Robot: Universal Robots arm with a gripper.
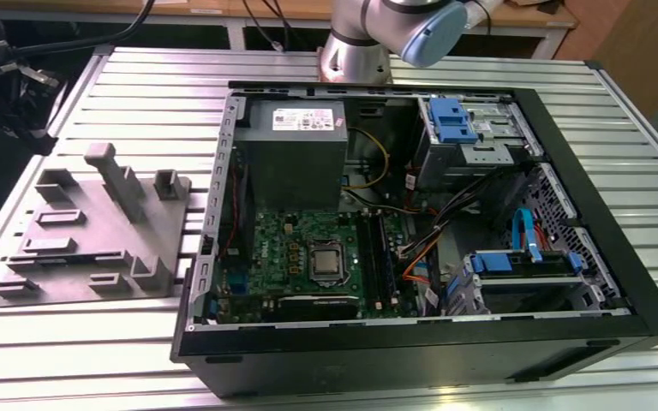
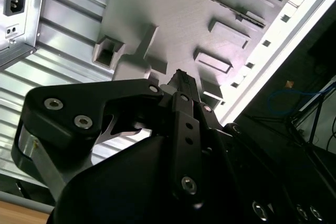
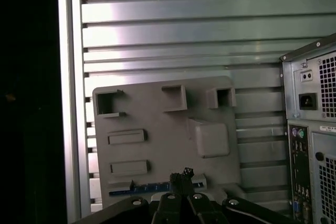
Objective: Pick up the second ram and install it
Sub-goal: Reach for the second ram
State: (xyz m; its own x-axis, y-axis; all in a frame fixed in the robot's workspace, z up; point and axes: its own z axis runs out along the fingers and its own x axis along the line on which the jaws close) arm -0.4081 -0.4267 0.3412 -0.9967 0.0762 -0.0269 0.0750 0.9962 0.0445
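1. On the exterior view's left, a grey moulded fixture plate [image 1: 83, 257] with upright holders lies flat on the ribbed aluminium surface [image 1: 134, 86].
2. The first wrist view looks down on that plate [image 3: 157, 145]. The second ram [image 3: 139, 188], a thin dark blue strip seen edge-on, sits in a long slot running across the plate.
3. The black hand [image 3: 181, 176] hangs over the plate, with its tip well clear of the ram. It hides one end of the ram, and they don't touch.
4. The second wrist view has the hand [image 2: 181, 77] close up from the side, in front of the plate [image 2: 173, 19]. It is shut.
5. Exterior view's right: an open black computer case [image 1: 421, 351] with a green motherboard [image 1: 295, 248], a grey power supply [image 1: 295, 158] and blue drive caddies [image 1: 449, 120].
6. The white label [image 1: 306, 120] on the power supply has print too small to tell.
7. The arm's silver-and-blue joint [image 1: 421, 30] is cut off at the frame edge.
8. Both wrist views catch the rear power socket [image 3: 307, 100] [image 2: 14, 3].
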